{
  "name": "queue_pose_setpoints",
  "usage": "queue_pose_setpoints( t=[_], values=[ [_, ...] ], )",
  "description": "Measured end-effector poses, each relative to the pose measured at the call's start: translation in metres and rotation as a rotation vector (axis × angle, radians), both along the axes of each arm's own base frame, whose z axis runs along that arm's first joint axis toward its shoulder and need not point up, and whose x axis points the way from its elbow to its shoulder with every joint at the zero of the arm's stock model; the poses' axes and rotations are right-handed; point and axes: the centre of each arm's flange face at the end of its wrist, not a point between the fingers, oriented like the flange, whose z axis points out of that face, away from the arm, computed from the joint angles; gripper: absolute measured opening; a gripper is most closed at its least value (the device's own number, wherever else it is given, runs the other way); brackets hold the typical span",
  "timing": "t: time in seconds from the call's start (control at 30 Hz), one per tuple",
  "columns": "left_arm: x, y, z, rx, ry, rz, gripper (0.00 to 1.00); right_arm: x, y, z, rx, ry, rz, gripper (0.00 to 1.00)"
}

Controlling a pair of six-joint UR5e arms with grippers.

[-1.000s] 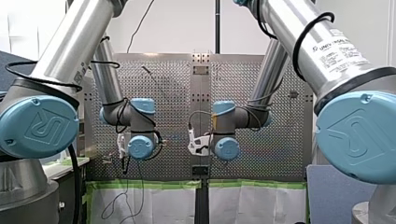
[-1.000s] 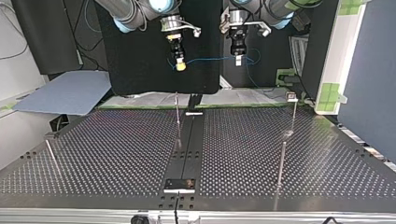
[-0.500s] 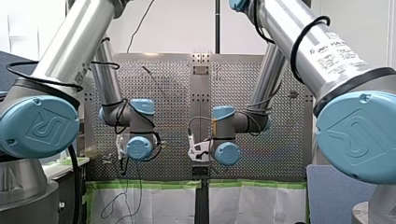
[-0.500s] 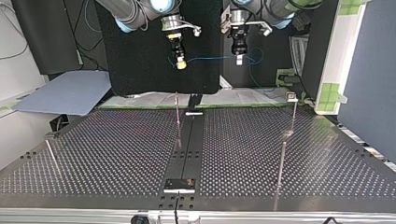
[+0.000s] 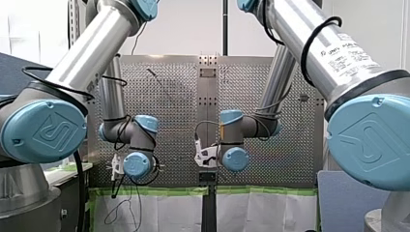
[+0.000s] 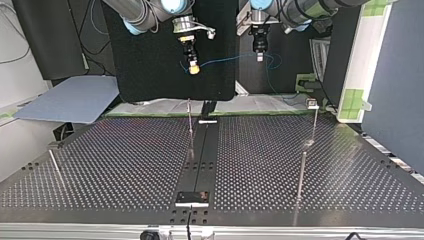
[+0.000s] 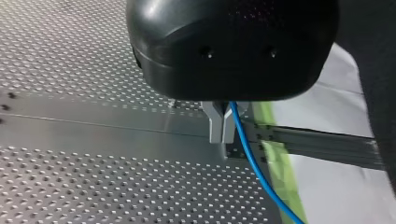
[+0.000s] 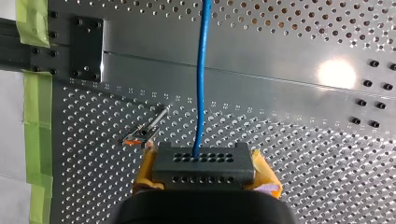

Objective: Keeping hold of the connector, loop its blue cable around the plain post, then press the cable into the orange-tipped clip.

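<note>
My left gripper [image 7: 221, 139], black with metal fingers [image 7: 214, 125] set close together, pinches the blue cable [image 7: 254, 168], which runs from them over the perforated table [image 7: 93, 186] and past the green tape [image 7: 282, 179] on its edge.

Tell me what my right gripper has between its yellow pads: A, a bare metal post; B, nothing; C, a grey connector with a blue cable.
C: the right wrist view shows my right gripper shut on the grey connector, with the blue cable running out ahead of it.
</note>
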Motion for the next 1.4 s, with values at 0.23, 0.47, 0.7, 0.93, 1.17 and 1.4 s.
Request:
queue_pose_setpoints(
  t=[0.23,0.47,0.7,0.93,1.17,1.4],
  values=[
    [-0.002,0.001,-0.004,0.005,0.011,0.000,0.00,0.000,0.000,0.000,0.000,0.000,0.000,0.00],
    [0.008,-0.004,0.005,-0.060,-0.033,-0.005,0.00,0.014,0.002,0.004,0.003,0.004,0.008,0.00],
    [0.013,0.000,0.024,-0.103,-0.055,0.048,0.00,0.040,-0.006,0.047,-0.001,-0.083,0.057,0.00],
    [0.025,0.002,0.047,-0.147,-0.086,0.106,0.00,0.055,-0.022,0.095,-0.004,-0.170,0.100,0.00],
    [0.048,-0.004,0.081,-0.220,-0.148,0.155,0.00,0.063,-0.038,0.149,-0.018,-0.249,0.102,0.00],
    [0.072,-0.013,0.122,-0.302,-0.213,0.177,0.00,0.069,-0.051,0.212,-0.065,-0.301,0.095,0.00]
  ],
)
